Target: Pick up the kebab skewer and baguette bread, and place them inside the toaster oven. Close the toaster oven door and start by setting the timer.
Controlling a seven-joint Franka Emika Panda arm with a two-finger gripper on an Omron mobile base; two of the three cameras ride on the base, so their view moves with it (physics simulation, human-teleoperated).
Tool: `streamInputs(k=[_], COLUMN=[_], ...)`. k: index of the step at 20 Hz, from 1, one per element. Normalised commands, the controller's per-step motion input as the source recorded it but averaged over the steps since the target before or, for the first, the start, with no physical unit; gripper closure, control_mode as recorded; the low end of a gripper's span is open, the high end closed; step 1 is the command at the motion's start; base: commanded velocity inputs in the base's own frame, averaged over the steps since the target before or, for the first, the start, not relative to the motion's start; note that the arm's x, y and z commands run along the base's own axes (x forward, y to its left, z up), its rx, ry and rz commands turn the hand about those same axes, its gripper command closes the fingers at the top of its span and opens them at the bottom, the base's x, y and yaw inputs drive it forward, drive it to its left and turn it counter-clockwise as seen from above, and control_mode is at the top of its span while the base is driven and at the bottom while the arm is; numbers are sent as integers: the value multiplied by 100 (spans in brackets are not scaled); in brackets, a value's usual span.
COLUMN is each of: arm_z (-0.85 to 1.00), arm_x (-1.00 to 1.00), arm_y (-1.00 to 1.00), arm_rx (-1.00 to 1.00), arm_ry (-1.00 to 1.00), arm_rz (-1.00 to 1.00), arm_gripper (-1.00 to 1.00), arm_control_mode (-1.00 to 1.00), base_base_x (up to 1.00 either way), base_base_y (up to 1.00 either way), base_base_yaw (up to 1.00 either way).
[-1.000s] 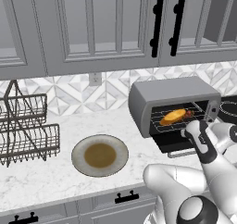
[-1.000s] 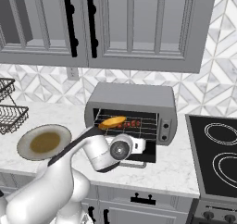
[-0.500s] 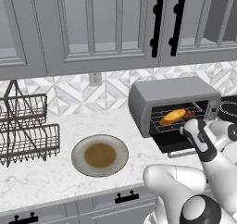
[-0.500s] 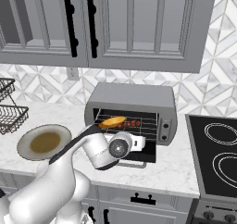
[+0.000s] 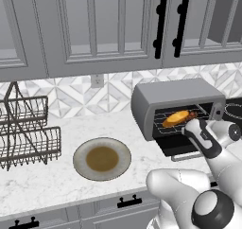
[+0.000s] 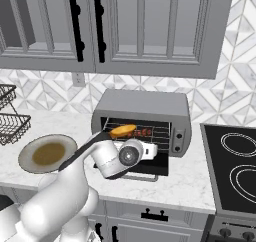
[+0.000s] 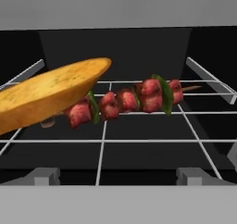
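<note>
The grey toaster oven (image 5: 175,98) (image 6: 142,108) stands on the counter with its toaster oven door (image 5: 182,148) (image 6: 156,167) folded down flat. On the wire rack inside lie the golden baguette bread (image 5: 176,118) (image 6: 123,131) (image 7: 46,96) at the left and the kebab skewer (image 5: 192,114) (image 6: 143,132) (image 7: 132,100) of red chunks beside it, partly tucked under the bread's end. My gripper (image 5: 193,127) (image 7: 119,177) hovers over the lowered door, facing the cavity. It is open, its tips wide apart and holding nothing.
A round plate (image 5: 101,158) (image 6: 47,153) with a brown centre sits left of the oven. A wire dish rack (image 5: 26,128) (image 6: 10,121) stands at the far left. A black stovetop (image 6: 235,171) lies right of the oven. Wall cabinets hang overhead.
The hand has shifted only slightly upward in front of the oven. The jaws have stayed open, and the bread and skewer have moved slightly deeper into the oven.
</note>
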Motion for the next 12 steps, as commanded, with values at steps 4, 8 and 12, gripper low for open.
streamInputs(k=[4,8,12], arm_z=[0,0,0], arm_x=[0,0,-3], arm_y=[0,0,0], arm_rx=[0,0,0], arm_ry=[0,0,0], arm_rz=[0,0,0], arm_gripper=[-100,-100,-100], arm_control_mode=[-100,-100,-100], base_base_x=[0,0,0], base_base_y=[0,0,0], base_base_yaw=[0,0,0])
